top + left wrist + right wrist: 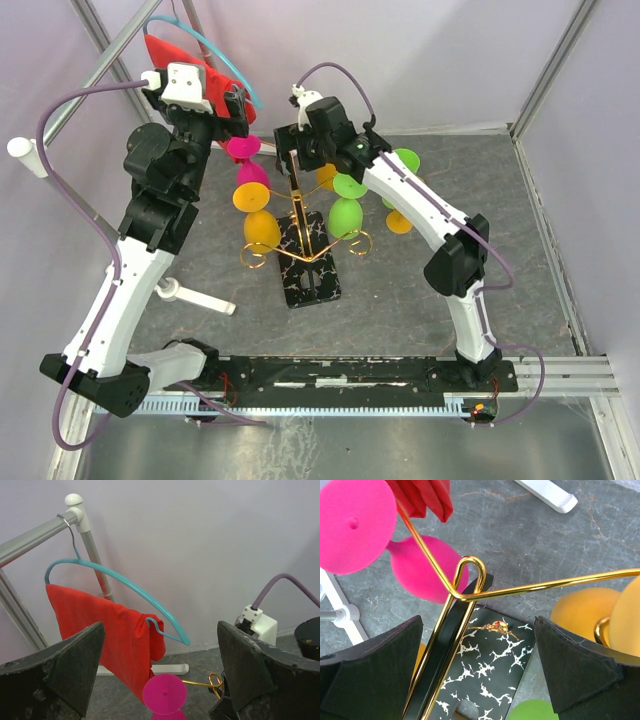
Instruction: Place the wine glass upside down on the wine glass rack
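Glasses hang foot-up, it seems, around the rack (312,272) at the centre of the tabletop (400,310). The pink glass (252,176), at its 11 o'clock, sits just under the left gripper (160,630). That gripper and the right gripper (479,622) gape empty. The glass is probably light, stiff, slick plastic, so pinch the stem. Wire arms (470,580) and red cloth (100,630) crowd 11 o'clock, while 6 o'clock looks freer.

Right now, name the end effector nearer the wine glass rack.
Right. The right end effector hovers over the top of the wine glass rack; the left end effector sits off to its left.
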`<action>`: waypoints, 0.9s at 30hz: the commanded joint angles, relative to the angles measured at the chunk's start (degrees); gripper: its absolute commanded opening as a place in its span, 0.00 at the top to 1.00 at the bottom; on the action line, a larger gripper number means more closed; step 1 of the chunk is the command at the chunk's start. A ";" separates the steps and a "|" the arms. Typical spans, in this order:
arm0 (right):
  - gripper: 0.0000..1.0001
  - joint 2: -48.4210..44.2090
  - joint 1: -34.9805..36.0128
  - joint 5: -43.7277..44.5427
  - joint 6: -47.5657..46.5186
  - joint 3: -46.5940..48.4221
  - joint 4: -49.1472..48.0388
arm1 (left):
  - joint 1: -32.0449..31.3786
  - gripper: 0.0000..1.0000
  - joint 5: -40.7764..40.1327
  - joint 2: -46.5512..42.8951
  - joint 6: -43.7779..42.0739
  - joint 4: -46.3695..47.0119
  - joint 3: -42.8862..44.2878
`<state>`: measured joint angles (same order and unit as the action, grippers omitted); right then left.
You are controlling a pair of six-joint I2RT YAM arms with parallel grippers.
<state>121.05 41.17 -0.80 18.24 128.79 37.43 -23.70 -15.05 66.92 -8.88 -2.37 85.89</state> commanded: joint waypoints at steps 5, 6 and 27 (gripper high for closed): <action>0.00 3.50 0.41 5.53 2.17 4.97 -3.42 | 0.28 0.01 -1.17 -1.26 -1.80 0.44 1.57; 0.00 3.70 0.44 6.42 2.42 4.93 -3.76 | 0.25 0.01 -1.14 -1.23 -2.02 0.46 1.52; 0.00 5.93 0.42 22.32 3.79 5.38 -5.63 | 0.43 0.01 -0.64 -1.53 -3.88 0.98 0.39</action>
<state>126.56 42.44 15.75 22.68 131.28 33.01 -23.68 -15.09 66.83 -10.74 -3.09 85.89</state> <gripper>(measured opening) 0.999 0.990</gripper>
